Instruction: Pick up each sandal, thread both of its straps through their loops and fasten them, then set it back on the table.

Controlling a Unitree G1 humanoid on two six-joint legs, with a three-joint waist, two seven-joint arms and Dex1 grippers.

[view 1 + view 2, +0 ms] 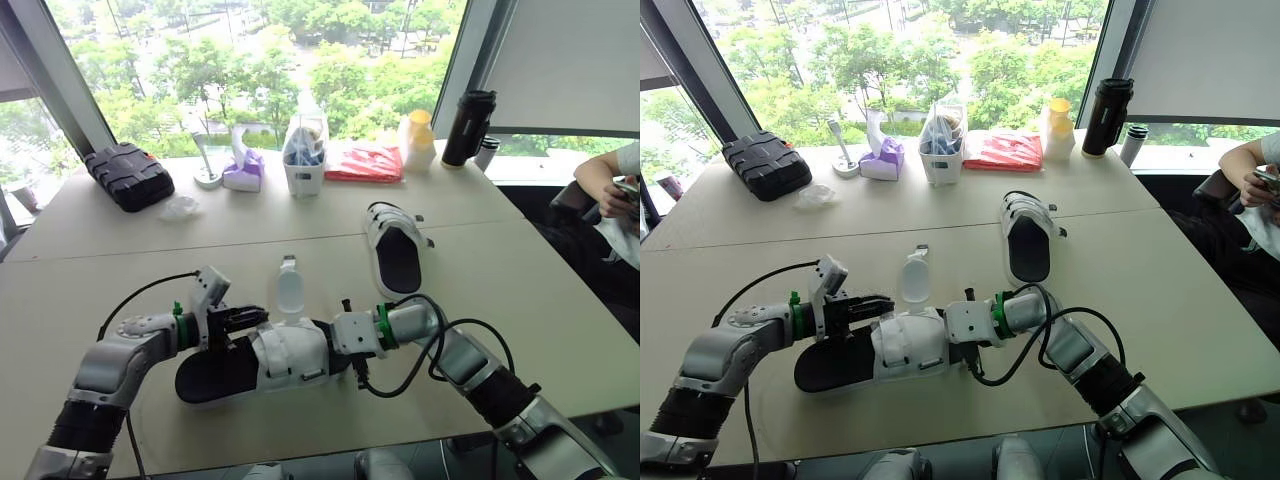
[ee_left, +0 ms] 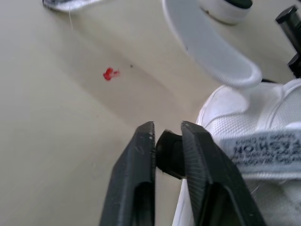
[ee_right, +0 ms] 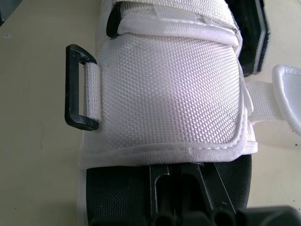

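Near sandal (image 1: 290,362) — left gripper (image 2: 168,129) at the black tip of its threaded strap (image 2: 170,155); loose strap (image 1: 288,290) unthreaded, far side; I judged fastening the threaded strap's end down wisest.

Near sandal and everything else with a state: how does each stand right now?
Near sandal: lying on the table, one strap undone.
Loose strap: unthreaded, sticking out over the table.
Empty loop: nothing through it.
Left gripper: fingers opening around a black part of the near sandal.
Right gripper: at the near sandal's end, grip unclear.
Far sandal: flat on the table, untouched.
Black case: closed.
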